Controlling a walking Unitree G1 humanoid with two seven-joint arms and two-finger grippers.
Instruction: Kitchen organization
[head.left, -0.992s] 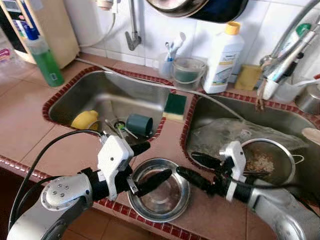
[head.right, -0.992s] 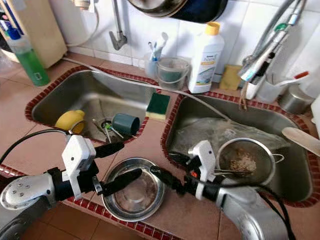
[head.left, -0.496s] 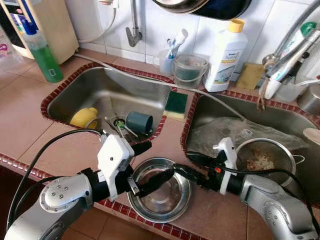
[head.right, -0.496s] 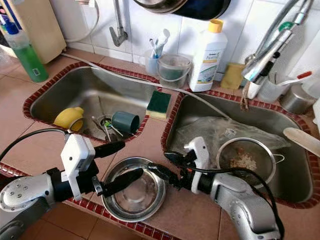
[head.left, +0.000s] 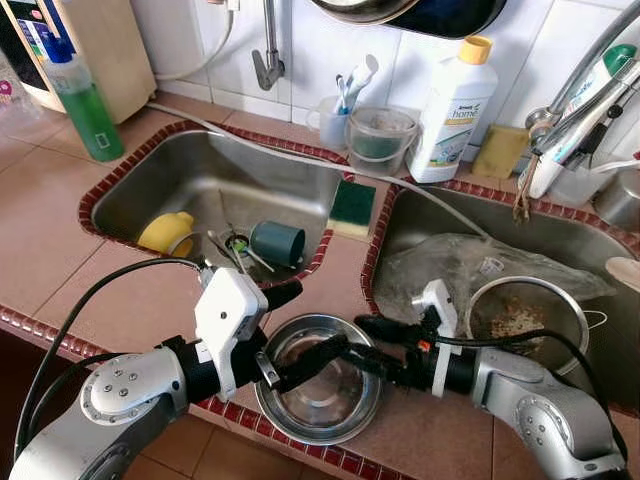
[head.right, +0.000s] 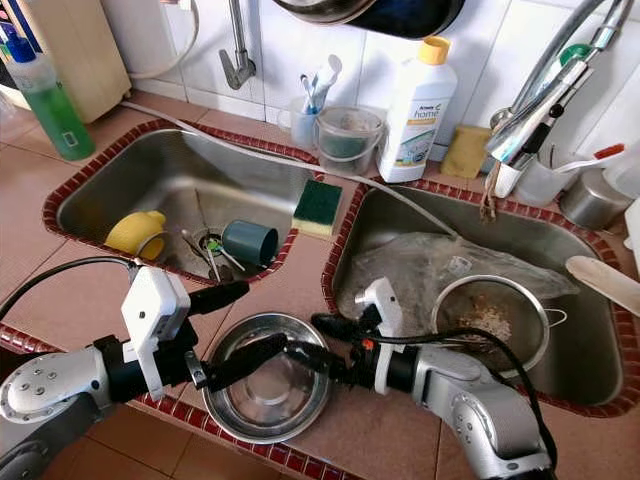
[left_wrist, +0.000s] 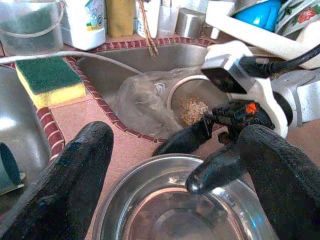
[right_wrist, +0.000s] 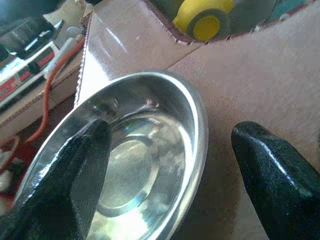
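Note:
A round steel bowl (head.left: 322, 392) sits on the tiled counter near its front edge. My left gripper (head.left: 298, 330) is open at the bowl's left side. Its lower finger lies over the bowl's inside and the upper one is beyond the far rim. My right gripper (head.left: 362, 342) is open at the bowl's right rim. In the right wrist view, one finger is inside the bowl (right_wrist: 145, 160) and the other is outside over the counter. The fingertips of the two grippers nearly meet above the bowl.
The left sink (head.left: 130, 195) holds a yellow cup (head.left: 168, 233) and a teal cup (head.left: 278, 243). The right sink (head.left: 420, 215) holds a plastic bag (head.left: 450, 265) and a strainer (head.left: 520, 318). A sponge (head.left: 351, 208) lies on the divider, with bottles along the wall behind.
My right gripper has moved left to the bowl, and its lower finger now reaches over the rim. The left gripper and the bowl have stayed in place.

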